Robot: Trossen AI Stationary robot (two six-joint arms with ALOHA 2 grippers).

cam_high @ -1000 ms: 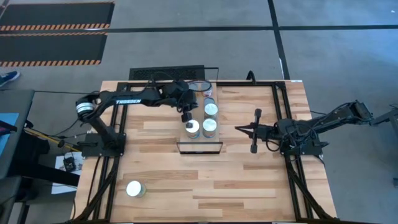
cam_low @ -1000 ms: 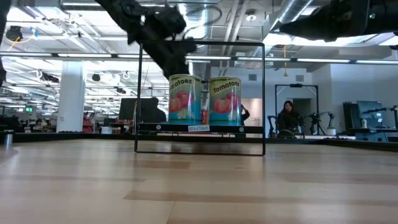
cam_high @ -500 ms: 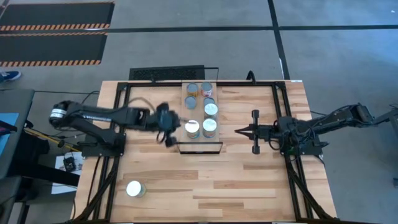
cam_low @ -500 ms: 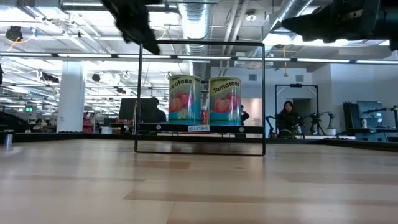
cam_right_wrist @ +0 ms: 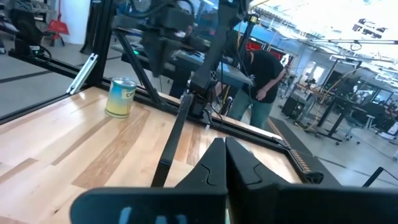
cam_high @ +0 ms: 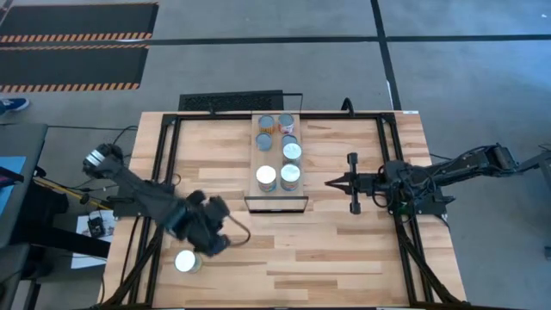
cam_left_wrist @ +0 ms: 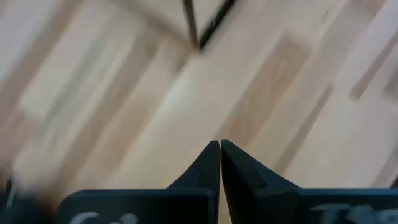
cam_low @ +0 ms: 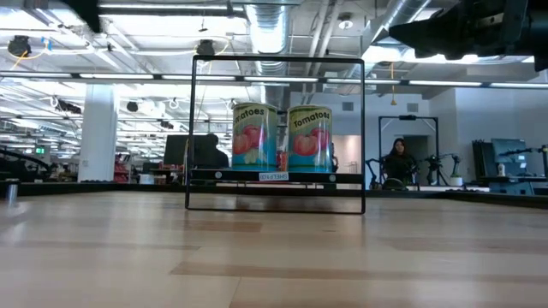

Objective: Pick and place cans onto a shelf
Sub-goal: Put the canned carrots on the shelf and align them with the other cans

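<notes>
While seven cans sit on the shelf, we hover our left gripper, fingers closed and empty, at two o'clock of the last can; next, open and descend. Right gripper waits, closed.

Open-plan robotics lab, exposed ceiling ducts, robot workstations, person at bench

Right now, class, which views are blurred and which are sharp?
Left wrist view: table planks smeared by motion behind the shut left gripper. High view: left arm slightly blurred near the lone can. Low view: shelf and tomato cans sharp.
</notes>
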